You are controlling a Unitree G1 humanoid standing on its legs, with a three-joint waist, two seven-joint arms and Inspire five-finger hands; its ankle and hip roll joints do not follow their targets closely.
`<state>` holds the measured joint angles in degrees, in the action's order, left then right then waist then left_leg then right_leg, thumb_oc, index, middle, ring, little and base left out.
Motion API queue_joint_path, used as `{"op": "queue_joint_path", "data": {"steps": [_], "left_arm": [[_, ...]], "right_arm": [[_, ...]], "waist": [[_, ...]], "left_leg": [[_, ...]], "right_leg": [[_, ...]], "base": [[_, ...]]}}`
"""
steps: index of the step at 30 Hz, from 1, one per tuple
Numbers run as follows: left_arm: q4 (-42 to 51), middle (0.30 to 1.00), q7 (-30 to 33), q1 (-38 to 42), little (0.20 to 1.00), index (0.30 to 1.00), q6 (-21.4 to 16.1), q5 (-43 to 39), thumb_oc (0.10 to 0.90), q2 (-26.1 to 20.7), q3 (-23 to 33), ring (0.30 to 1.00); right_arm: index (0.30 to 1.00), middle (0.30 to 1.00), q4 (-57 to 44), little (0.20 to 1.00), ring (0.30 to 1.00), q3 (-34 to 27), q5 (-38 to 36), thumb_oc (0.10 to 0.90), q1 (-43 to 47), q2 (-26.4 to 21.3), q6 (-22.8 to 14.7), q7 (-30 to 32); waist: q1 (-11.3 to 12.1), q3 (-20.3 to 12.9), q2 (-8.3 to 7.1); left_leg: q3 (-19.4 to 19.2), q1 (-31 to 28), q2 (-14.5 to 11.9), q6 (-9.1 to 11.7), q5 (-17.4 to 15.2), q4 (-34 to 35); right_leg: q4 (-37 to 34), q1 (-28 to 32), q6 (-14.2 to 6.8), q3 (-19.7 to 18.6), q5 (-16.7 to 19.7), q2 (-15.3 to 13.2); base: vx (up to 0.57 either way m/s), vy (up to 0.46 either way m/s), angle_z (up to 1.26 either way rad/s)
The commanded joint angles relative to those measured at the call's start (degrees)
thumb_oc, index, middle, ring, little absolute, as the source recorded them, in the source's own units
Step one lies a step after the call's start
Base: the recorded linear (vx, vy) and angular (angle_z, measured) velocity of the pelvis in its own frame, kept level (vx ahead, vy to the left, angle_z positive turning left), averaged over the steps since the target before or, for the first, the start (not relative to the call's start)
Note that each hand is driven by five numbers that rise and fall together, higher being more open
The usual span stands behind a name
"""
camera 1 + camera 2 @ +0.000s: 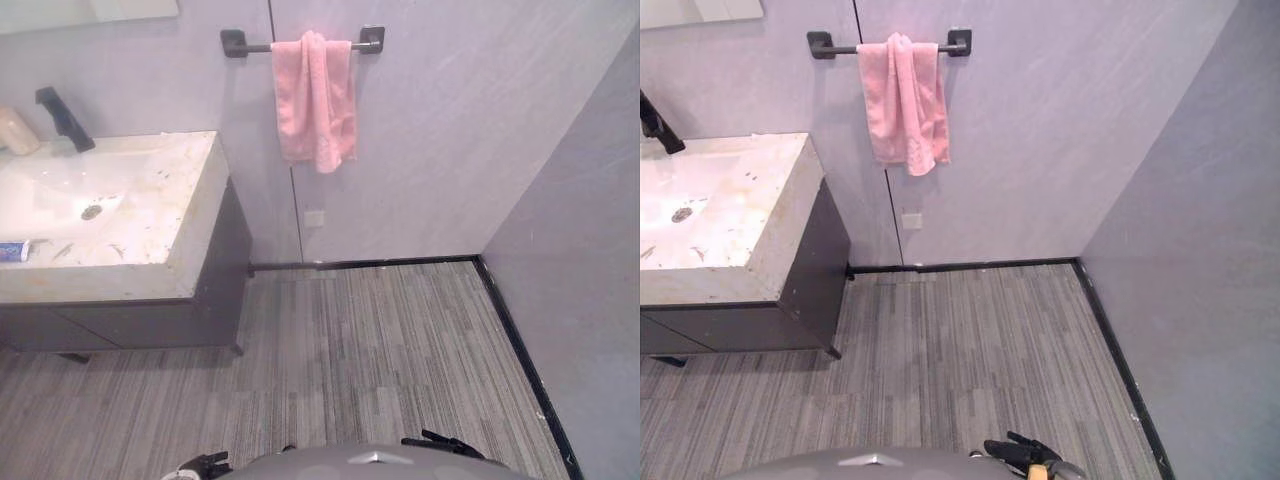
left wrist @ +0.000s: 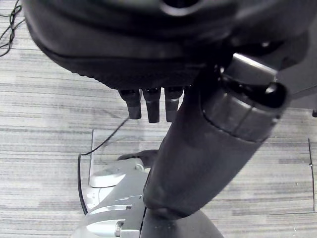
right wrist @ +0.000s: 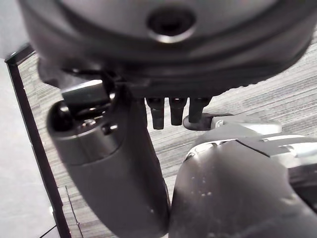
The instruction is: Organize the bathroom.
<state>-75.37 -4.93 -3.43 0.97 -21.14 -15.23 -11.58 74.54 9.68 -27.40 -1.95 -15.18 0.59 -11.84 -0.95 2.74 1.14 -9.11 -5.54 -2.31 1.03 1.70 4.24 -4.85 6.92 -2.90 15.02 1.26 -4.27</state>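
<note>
A: Logging the scene. Pink towel (image 1: 315,95) hangs bunched over the dark wall bar (image 1: 250,46), off-centre toward the bar's right bracket. White countertop basin (image 1: 190,215) sits on a dark vanity cabinet (image 1: 225,270) at the robot's left, black faucet (image 1: 64,118) at the back. A small blue-and-white tube (image 1: 14,250) lies on the basin's front ledge; a pale rounded object (image 1: 17,132), possibly a bottle, stands beside the faucet.

B: Hands?

A: Left hand (image 2: 151,101) hangs low over the striped floor (image 1: 380,340), fingers straight and relaxed, carrying nothing. Right hand (image 3: 173,110) likewise: fingers straight, nothing in them, low at the robot's side.

B: Step in hand?

A: Judged as survey or approach. Nothing is grasped, and both hands are well apart from basin and towel.

B: Next move?

A: Probably closing on the vanity or the bar before either arm rises. The tube on the ledge looks the likeliest loose item; the towel may want spreading evenly. Which comes first, I cannot tell.
</note>
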Motion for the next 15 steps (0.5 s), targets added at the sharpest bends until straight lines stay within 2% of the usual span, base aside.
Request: {"op": "queue_joint_path", "data": {"steps": [1,7,15], "left_arm": [[-0.54,0.9,-4.1,2.91,0.9,0.9,-2.23,0.78,0.8,2.83,-0.54,0.9],[-0.52,0.9,-2.59,2.78,0.9,0.9,-1.7,0.24,0.8,2.58,-0.44,0.9],[-1.02,0.9,-1.72,2.51,0.9,0.9,-2.86,1.26,0.8,2.94,-0.6,0.9]], "right_arm": [[0.9,0.9,3.55,0.9,0.9,1.87,0.78,0.8,1.34,1.19,-0.45,-0.51],[0.9,0.9,3.11,0.9,0.9,2.03,0.54,0.8,1.54,0.88,-0.35,-0.94],[0.9,0.9,3.64,0.9,0.9,2.26,0.22,0.8,1.44,1.28,-0.17,-1.37]], "waist": [[0.64,0.67,-1.7],[0.69,0.87,-1.6],[0.93,0.86,-1.65]], "left_leg": [[1.76,0.56,0.85,-0.62,-1.19,0.76],[1.83,0.36,0.89,-0.8,-1.38,0.76],[2.18,0.38,0.88,-0.76,-1.6,0.76]], "right_leg": [[-0.15,-1.32,-0.67,-1.64,-0.87,1.72],[-0.15,-1.24,-0.72,-1.75,-0.83,1.7],[-0.15,-1.22,-0.81,-1.46,-0.85,1.66]], "base": [[0.0,0.0,0.0],[0.0,0.0,0.0],[0.0,0.0,0.0]]}}
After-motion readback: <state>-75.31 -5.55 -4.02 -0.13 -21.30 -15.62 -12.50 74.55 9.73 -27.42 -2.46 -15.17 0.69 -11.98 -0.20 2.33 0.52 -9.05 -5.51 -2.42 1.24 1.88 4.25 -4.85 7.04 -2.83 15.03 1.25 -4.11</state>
